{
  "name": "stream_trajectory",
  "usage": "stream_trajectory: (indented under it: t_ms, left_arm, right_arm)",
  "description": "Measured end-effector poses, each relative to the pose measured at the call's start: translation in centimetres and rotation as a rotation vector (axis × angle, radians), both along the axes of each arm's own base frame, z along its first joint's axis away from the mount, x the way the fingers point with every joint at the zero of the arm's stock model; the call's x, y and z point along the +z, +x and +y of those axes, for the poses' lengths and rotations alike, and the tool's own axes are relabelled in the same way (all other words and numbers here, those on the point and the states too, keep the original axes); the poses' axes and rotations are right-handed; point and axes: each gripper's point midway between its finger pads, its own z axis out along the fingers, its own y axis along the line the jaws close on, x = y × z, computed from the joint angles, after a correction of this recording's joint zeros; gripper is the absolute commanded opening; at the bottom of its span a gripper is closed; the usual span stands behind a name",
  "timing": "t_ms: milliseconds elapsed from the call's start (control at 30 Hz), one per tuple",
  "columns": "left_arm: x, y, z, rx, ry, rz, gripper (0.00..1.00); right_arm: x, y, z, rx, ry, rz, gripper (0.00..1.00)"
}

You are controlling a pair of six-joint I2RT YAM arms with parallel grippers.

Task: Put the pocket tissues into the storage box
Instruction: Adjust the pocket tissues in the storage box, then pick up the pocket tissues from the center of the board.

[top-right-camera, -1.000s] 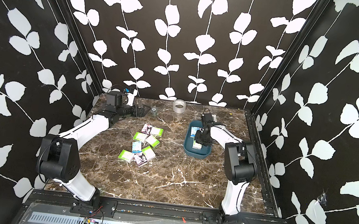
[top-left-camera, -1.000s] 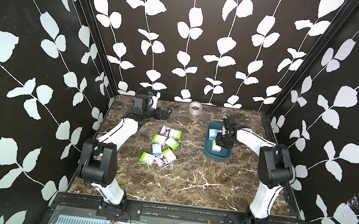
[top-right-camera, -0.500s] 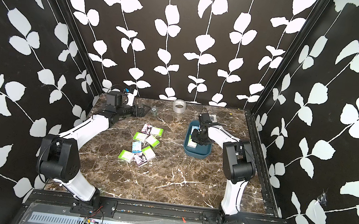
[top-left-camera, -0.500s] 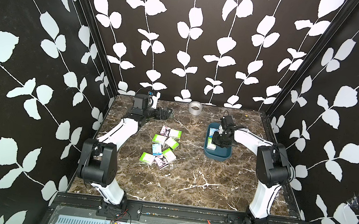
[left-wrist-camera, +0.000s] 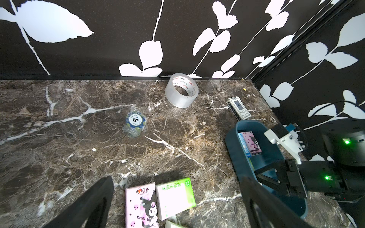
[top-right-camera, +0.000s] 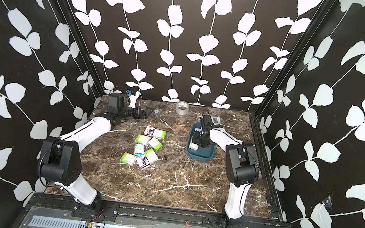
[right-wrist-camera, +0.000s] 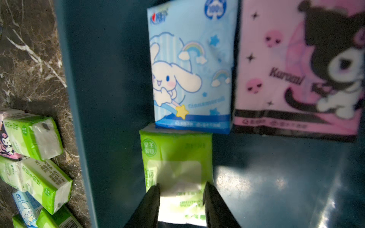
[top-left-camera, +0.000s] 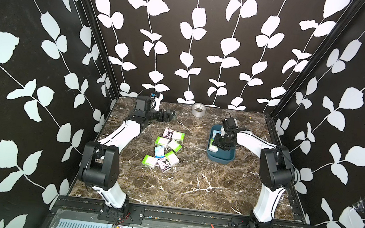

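Note:
The storage box (top-left-camera: 221,158) (top-right-camera: 200,156) is a dark teal tray at the right of the table. A blue pack (right-wrist-camera: 189,69), a pink-black pack (right-wrist-camera: 296,69) and a lime-green pack (right-wrist-camera: 175,154) lie on its floor (right-wrist-camera: 110,79). My right gripper (right-wrist-camera: 181,189) (top-left-camera: 216,144) is low inside the box, open, one finger at each side of the green pack. Several more pocket tissues (top-left-camera: 165,150) (top-right-camera: 147,148) lie loose mid-table. My left gripper (left-wrist-camera: 175,178) (top-left-camera: 171,114) hovers open at the back left, holding nothing.
A clear tape roll (top-left-camera: 198,110) (left-wrist-camera: 181,92) stands by the back wall. A bagged stack of poker chips (left-wrist-camera: 135,123) lies in front of the left gripper. A white gadget (left-wrist-camera: 238,107) (top-right-camera: 216,119) lies behind the box. Walls close in on three sides.
My right gripper has shifted slightly left within the box, and its jaws stand wider around the green pack. The left arm and the loose packs have not moved.

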Motion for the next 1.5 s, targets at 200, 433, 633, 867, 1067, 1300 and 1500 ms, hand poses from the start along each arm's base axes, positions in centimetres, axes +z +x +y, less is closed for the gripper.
stream_trajectory:
  t_ms: [200,433,633,867,1067,1300,1500]
  left_arm:
    - [0.0,0.0,0.0,0.001,0.0,0.0,0.99]
    - [0.0,0.2,0.2,0.019,0.002,0.001,0.99]
    - [-0.4,0.5,1.1,0.085,-0.005,0.007,0.99]
    - [-0.8,1.3,3.4,0.19,-0.009,0.031,0.99]
    - [0.0,1.1,6.3,0.277,0.01,0.007,0.99]
    - [1.7,0.8,7.5,0.304,0.003,-0.033,0.99]
    - [1.0,0.6,7.5,0.302,0.006,-0.018,0.99]
  right_arm:
    - [1.6,0.4,-0.1,0.053,-0.036,-0.03,0.53]
    - [8.5,1.2,-0.2,0.167,-0.096,-0.244,0.64]
    - [14.3,0.1,5.2,0.376,-0.085,-0.486,0.7]
    - [10.6,-2.4,14.1,0.617,-0.021,-0.488,0.72]
    - [5.6,-3.3,19.2,0.736,-0.012,-0.423,0.74]
    - [4.4,-2.4,22.3,0.786,-0.001,-0.432,0.75]
    - [3.7,-1.9,23.7,0.815,-0.01,-0.427,0.76]
